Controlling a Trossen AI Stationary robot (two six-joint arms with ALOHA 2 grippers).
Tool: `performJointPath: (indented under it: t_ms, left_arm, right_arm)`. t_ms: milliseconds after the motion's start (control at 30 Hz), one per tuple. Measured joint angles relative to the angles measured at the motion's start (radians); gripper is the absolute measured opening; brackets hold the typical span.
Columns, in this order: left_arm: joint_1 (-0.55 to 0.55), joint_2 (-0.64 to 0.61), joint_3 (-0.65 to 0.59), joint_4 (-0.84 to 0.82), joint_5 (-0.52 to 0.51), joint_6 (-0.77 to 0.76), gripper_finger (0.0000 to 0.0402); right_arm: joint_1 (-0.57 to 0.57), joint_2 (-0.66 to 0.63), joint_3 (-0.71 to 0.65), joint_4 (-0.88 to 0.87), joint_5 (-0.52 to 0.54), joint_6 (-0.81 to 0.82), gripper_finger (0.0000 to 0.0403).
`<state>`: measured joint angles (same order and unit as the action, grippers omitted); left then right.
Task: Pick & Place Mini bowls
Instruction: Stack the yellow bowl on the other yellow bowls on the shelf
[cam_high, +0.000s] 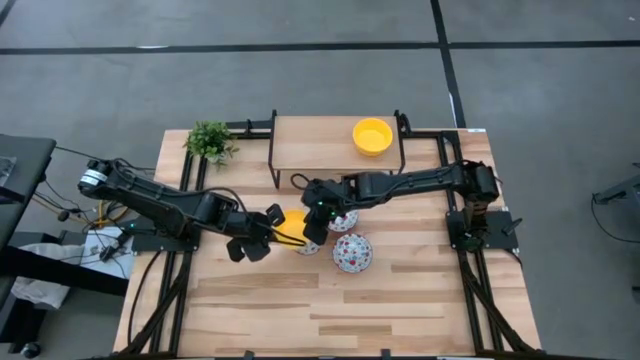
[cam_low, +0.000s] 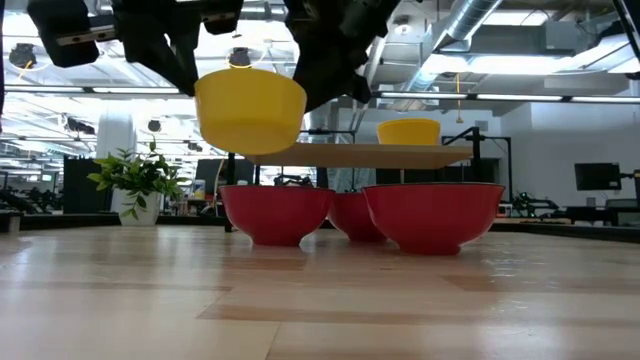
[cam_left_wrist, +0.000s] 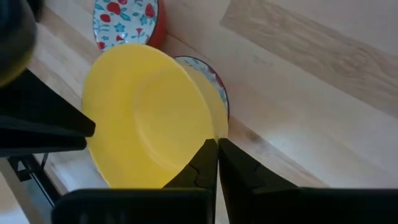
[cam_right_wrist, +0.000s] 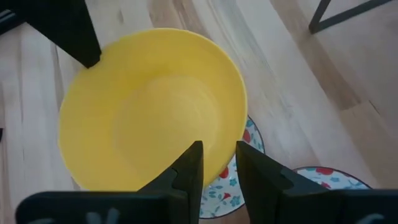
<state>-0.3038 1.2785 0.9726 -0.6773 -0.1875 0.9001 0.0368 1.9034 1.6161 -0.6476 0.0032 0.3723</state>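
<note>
**Yellow bowl held over the floral bowls**

Nearest in the low view, three floral bowls (cam_low: 432, 214) sit on the table (cam_low: 320, 300), red outsides showing, one half hidden behind the others. Above them hangs the yellow bowl (cam_low: 250, 110), clear of the wood. My left gripper (cam_left_wrist: 216, 144) is pinched tight on its rim. My right gripper (cam_right_wrist: 217, 152) straddles the opposite rim, fingers parted, a gap showing; contact hard to tell. Behind, a second yellow bowl (cam_high: 372, 136) sits on the raised shelf (cam_high: 320, 145). A plant (cam_high: 210, 141) stands at the far left corner.
</note>
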Motion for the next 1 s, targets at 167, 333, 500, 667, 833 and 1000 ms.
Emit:
performJointPath:
  t_ms: [167, 333, 500, 667, 833, 1000]
  left_arm:
    - [0.000, 0.000, 0.000, 0.001, -0.003, 0.000, 0.0009]
    - [0.000, 0.000, 0.000, 0.003, -0.015, 0.001, 0.0009]
    - [0.000, 0.000, 0.000, 0.003, -0.020, 0.001, 0.0009]
    - [0.000, 0.000, 0.000, 0.002, -0.019, 0.001, 0.0009]
    - [0.000, 0.000, 0.000, 0.001, -0.018, 0.000, 0.0009]
    - [0.002, -0.001, 0.001, 0.012, -0.038, 0.001, 0.0009]
  right_arm:
    - [0.000, 0.000, 0.000, -0.014, -0.002, 0.032, 0.0061]
    - [0.000, 0.000, 0.000, -0.038, -0.001, 0.041, 0.0007]
    - [0.000, 0.000, 0.000, -0.038, -0.001, 0.048, 0.0001]
    - [0.000, 0.000, 0.000, -0.018, -0.001, 0.043, 0.0004]
    - [0.000, 0.000, 0.000, 0.021, -0.001, 0.041, 0.0036]
    - [0.002, -0.002, 0.000, 0.080, -0.010, 0.045, 0.0108]
